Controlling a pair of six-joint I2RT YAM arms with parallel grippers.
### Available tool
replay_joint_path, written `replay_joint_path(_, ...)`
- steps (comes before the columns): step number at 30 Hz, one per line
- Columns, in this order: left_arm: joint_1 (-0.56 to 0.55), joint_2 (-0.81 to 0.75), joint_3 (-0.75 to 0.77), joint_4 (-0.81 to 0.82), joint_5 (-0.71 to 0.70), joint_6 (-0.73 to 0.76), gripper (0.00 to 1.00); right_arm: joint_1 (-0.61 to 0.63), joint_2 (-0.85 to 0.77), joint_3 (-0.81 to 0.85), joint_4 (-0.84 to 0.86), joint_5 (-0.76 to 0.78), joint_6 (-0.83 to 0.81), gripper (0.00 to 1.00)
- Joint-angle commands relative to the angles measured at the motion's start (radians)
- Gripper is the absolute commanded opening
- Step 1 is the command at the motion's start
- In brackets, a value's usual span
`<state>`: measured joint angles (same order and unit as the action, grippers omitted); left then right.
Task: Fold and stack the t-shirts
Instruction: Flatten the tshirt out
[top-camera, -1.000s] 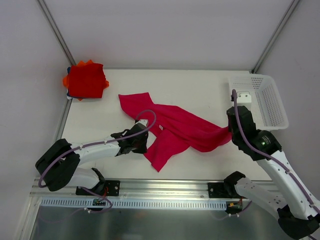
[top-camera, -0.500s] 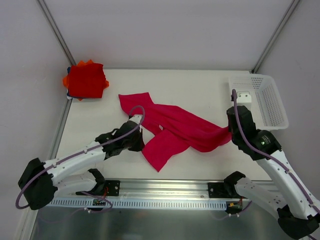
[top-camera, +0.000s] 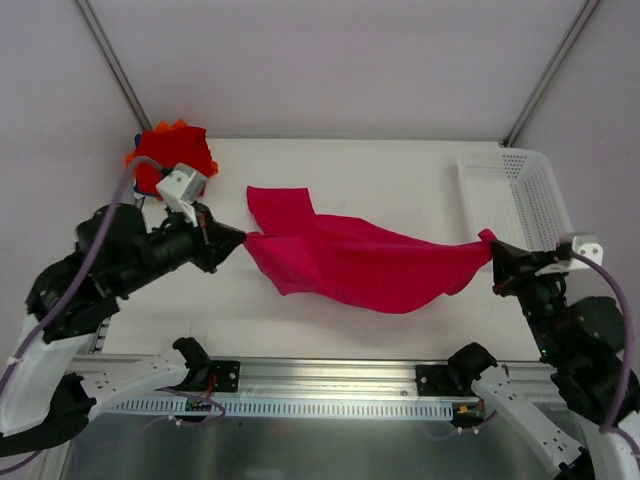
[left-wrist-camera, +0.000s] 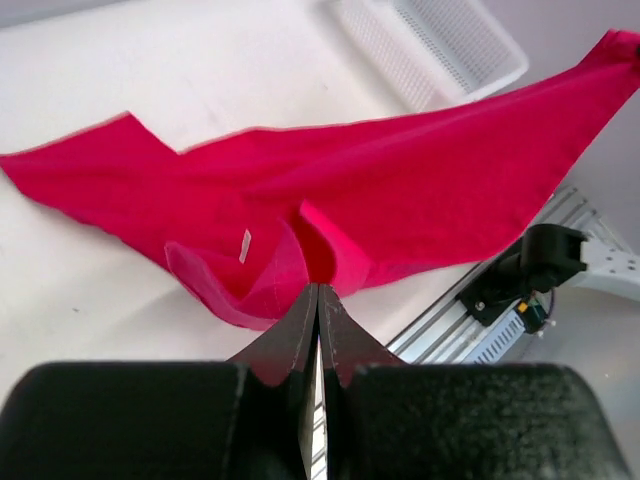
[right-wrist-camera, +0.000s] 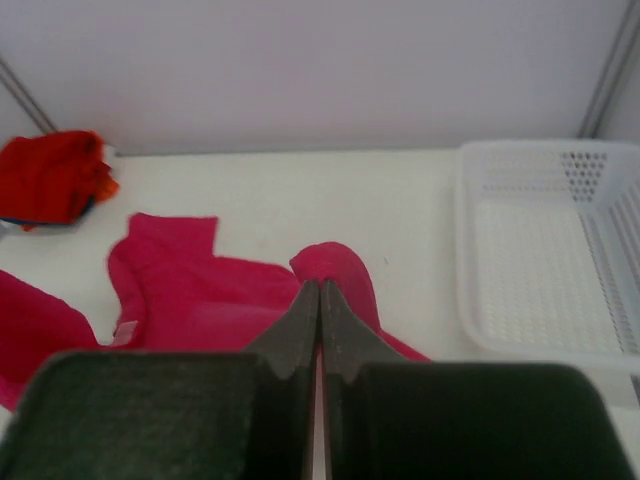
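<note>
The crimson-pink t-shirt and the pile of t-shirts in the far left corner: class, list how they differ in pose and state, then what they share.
The crimson-pink t-shirt is spread out unfolded; the pile is folded compactly. The t-shirt is gripped at opposite ends by the left claw and right claw, both shut; the pile lies untouched. The t-shirt is one colour; the pile shows bright red over orange. Both are soft reddish cloth.
</note>
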<state>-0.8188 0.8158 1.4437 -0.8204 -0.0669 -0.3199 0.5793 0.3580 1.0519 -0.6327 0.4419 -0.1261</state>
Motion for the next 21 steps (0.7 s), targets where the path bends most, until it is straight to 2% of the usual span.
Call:
replay_joint_path(1,-0.008,-0.013,0.200,-0.175,0.059,0.145,0.00,-0.004,-0.071,0.016,0.142,-0.219,-0.058,0.01)
replay_joint_path(6,-0.008,-0.035,0.387,-0.172,0.310,0.271,0.00,-0.006,-0.162,0.085,0.194,-0.377,-0.067,0.01)
replay_joint_path(12,-0.006,0.032,0.628,-0.166,0.378,0.305,0.00,-0.027,-0.084,0.299,0.157,-0.610,-0.046,0.00)
replay_joint_path(14,-0.006,0.069,0.675,-0.169,0.401,0.302,0.00,-0.051,-0.064,0.358,0.153,-0.643,-0.024,0.00)
replay_joint_path(16,-0.006,0.088,0.669,-0.166,0.427,0.292,0.00,-0.074,-0.057,0.372,0.160,-0.667,-0.015,0.01)
replay_joint_path(18,-0.006,0.083,0.582,-0.152,0.432,0.277,0.00,-0.102,-0.059,0.378,0.156,-0.671,-0.015,0.01)
replay_joint_path(19,-0.006,0.060,0.531,-0.135,0.427,0.271,0.00,-0.110,-0.062,0.378,0.143,-0.669,-0.017,0.00)
replay_joint_path(20,-0.006,0.045,0.389,-0.090,0.417,0.253,0.02,-0.122,-0.063,0.372,0.137,-0.666,-0.020,0.01)
replay_joint_path(21,-0.006,0.031,0.306,-0.068,0.408,0.242,0.12,-0.127,-0.070,0.366,0.133,-0.658,-0.020,0.00)
